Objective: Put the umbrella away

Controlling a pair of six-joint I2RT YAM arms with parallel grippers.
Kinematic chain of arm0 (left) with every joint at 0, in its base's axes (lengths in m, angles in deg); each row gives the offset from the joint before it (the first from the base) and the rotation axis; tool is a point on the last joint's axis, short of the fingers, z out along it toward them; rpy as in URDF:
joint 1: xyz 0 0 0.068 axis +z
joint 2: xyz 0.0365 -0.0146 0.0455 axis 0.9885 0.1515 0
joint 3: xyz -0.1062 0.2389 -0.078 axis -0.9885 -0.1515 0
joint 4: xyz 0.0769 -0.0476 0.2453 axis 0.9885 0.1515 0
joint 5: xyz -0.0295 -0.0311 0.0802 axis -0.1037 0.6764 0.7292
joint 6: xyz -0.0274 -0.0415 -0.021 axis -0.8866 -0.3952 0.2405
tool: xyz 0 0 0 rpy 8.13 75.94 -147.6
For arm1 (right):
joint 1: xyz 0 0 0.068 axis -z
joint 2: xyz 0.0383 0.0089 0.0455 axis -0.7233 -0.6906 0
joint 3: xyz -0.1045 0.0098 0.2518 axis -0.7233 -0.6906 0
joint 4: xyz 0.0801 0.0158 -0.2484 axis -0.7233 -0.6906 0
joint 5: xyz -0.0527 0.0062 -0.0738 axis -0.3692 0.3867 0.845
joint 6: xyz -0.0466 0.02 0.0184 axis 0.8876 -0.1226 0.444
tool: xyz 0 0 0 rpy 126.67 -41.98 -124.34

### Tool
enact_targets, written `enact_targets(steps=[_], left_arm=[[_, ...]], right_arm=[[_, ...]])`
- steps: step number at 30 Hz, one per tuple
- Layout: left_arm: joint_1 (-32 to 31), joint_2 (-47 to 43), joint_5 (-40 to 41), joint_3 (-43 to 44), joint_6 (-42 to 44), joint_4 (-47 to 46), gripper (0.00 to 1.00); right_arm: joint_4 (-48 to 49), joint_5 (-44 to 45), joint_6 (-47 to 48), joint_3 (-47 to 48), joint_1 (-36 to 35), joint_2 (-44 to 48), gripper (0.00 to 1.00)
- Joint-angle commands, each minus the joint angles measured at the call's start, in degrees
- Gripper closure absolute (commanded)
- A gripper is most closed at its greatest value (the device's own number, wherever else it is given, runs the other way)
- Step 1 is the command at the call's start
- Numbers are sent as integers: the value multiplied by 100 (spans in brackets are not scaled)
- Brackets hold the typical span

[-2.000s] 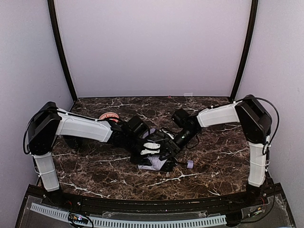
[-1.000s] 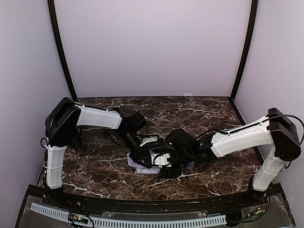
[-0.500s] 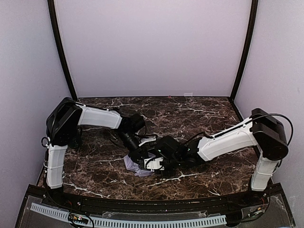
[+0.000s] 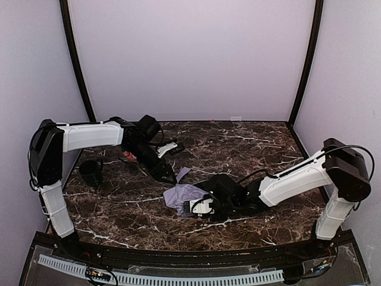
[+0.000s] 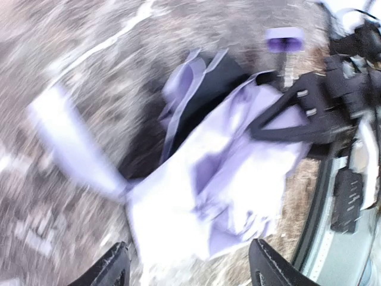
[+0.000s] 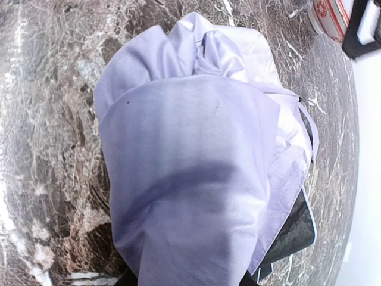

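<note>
the umbrella (image 4: 180,195), collapsed into a loose lavender bundle, lies on the marble table (image 4: 268,143) toward its near edge, with its small handle (image 5: 284,39) showing past the fabric. the right gripper (image 4: 197,207) pinches the bunched fabric, probably so the folds stay gathered for rolling. the left gripper (image 5: 187,269) hangs above the bundle, jaws spread and empty, free to take a fresh hold.

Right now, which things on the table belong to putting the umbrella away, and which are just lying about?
Job in hand:
- umbrella
- its handle

Lying about:
- red bowl
</note>
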Motion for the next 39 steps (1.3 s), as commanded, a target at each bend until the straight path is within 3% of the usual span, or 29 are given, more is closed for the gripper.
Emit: enact_targets(steps=[1, 4, 11, 18, 21, 22, 30, 39], left_arm=[[190, -79, 1166, -781, -712, 15, 29], [261, 200, 1461, -896, -702, 96, 26], [143, 622, 563, -706, -436, 45, 28], [-148, 850, -93, -544, -277, 89, 56], [-164, 894, -59, -492, -217, 64, 96], [-160, 899, -59, -470, -204, 40, 100], [-161, 352, 397, 238, -124, -873, 100], [-575, 1272, -272, 1896, 311, -223, 100]], right_arm=[[131, 127, 322, -216, -2, 81, 99], [140, 82, 374, -260, -7, 60, 99], [200, 153, 330, -239, -12, 10, 99], [265, 255, 368, -182, -6, -3, 99], [282, 206, 399, -179, -2, 22, 100], [290, 192, 406, -168, -8, 29, 100], [209, 8, 912, -148, -208, 267, 100], [248, 37, 1424, 131, -454, 130, 100]])
